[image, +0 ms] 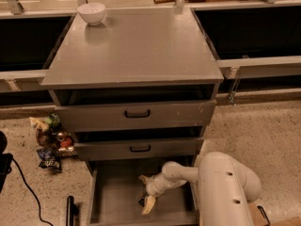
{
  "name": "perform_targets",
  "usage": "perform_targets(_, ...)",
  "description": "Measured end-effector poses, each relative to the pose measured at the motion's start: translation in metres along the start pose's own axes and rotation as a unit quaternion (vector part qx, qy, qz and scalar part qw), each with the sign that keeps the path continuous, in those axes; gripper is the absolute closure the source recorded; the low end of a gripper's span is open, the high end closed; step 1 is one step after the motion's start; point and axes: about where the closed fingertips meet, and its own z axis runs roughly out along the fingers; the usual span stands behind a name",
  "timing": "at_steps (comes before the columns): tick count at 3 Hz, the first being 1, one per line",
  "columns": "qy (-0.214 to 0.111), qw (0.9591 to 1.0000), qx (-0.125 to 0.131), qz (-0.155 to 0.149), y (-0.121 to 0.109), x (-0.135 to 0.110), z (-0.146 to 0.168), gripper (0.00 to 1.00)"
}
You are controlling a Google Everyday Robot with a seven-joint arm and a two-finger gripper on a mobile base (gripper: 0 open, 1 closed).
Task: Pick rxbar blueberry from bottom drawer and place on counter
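The rxbar blueberry [141,201] shows only as a small dark piece on the floor of the bottom drawer [115,197], which is pulled out at the foot of the cabinet. My gripper [146,192] is down inside that drawer, near its middle front. Its two pale fingers [148,205] stand apart, and the bar lies against the nearer one, mostly hidden by it. The grey counter [136,46] forms the cabinet top, well above the gripper.
A white bowl [91,12] stands at the counter's back left corner. Two drawer fronts with black handles [137,113] sit above the open drawer. Snack packets [51,142] lie on the speckled floor to the left. My white arm [221,187] fills the lower right.
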Motion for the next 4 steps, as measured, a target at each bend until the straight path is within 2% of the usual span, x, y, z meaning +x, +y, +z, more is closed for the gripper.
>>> perform_targets(3, 0.007, 0.9993, -0.006, 0.037, 0.022, 0.047, 0.008, 0.00)
perform_targets(4, 0.010, 0.9993, -0.007, 0.036, 0.020, 0.058, 0.012, 0.18)
